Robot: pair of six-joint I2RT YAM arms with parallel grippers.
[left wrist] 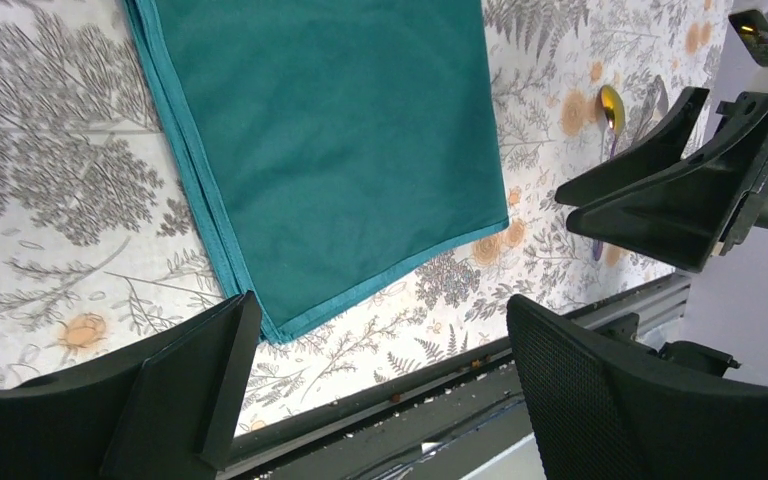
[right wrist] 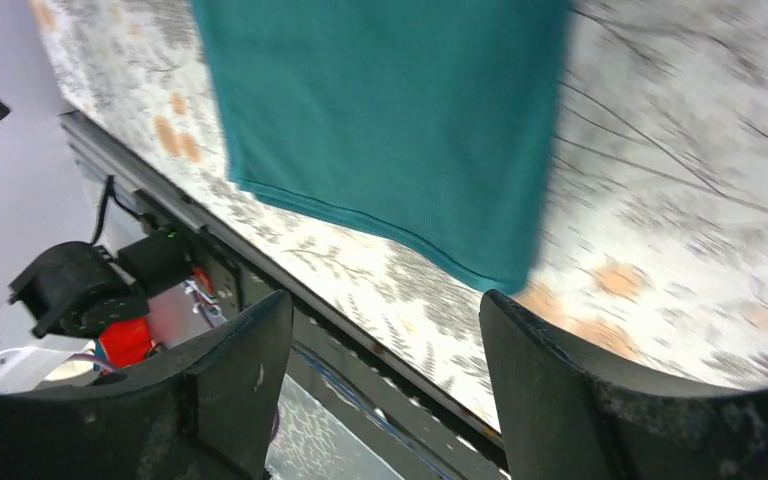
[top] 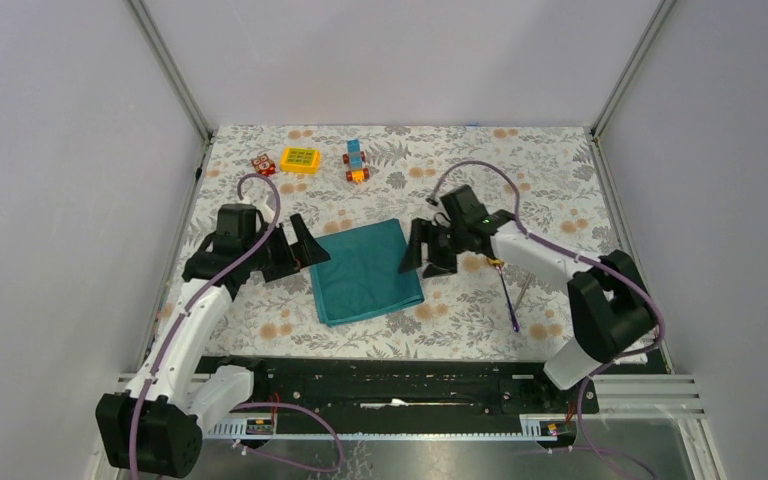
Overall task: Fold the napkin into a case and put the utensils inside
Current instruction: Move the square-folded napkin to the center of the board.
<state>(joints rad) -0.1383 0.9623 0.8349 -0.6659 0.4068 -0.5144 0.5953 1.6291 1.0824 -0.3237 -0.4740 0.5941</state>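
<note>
Left of napkin (top: 365, 270), left pincer (top: 307, 244) agape

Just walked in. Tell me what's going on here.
Two robot arms are at a teal napkin, which lies folded flat on the table. The left gripper and right gripper flank it, both open and holding nothing. The purple-handled spoon and the silvery utensil lie right of the napkin, not yet inside it.

teal napkin (right wrist: 390, 130), open right tool (right wrist: 385, 385) empty
</note>
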